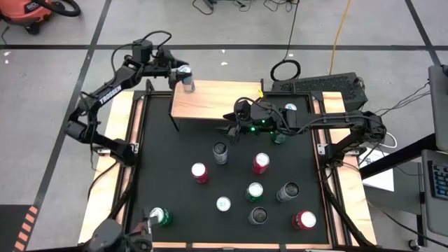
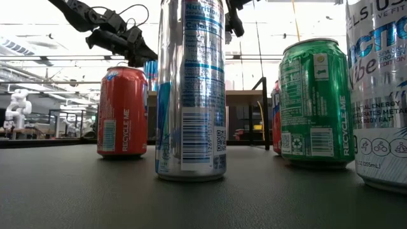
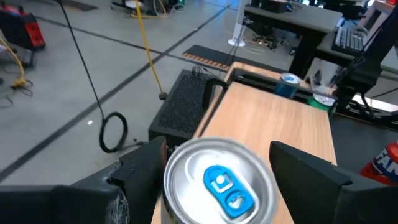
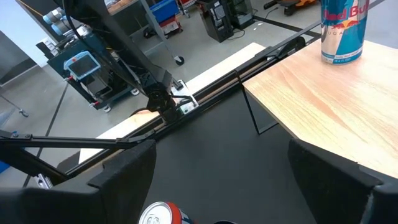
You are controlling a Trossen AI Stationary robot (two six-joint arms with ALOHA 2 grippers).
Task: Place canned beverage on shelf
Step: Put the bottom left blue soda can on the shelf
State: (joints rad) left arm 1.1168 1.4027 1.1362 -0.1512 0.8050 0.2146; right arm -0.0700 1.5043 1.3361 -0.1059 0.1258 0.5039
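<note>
Release of a slim silver-and-blue beverage can with a blue pull tab is the step in hand: it stands upright at the far left corner of the small light-wood shelf on thin black legs, and the left gripper sits around its top. In the left wrist view the two dark fingers flank the can's lid with a sliver of gap on each side, so the jaws read as spread and not pinching, though contact lower down cannot be ruled out. Judgement: the placement itself looks done, and the next move calls for a clean, straight retreat of the left arm without brushing the can, which stands near the board's edge and could tip. The right gripper hangs over the black tabletop just in front of the shelf's near edge, jaws wide apart and empty; its wrist view shows a silver-lidded red can at the bottom edge, a likely next pick. Further cans, among them a green one and a red one, stand on the tabletop awaiting their turn.
</note>
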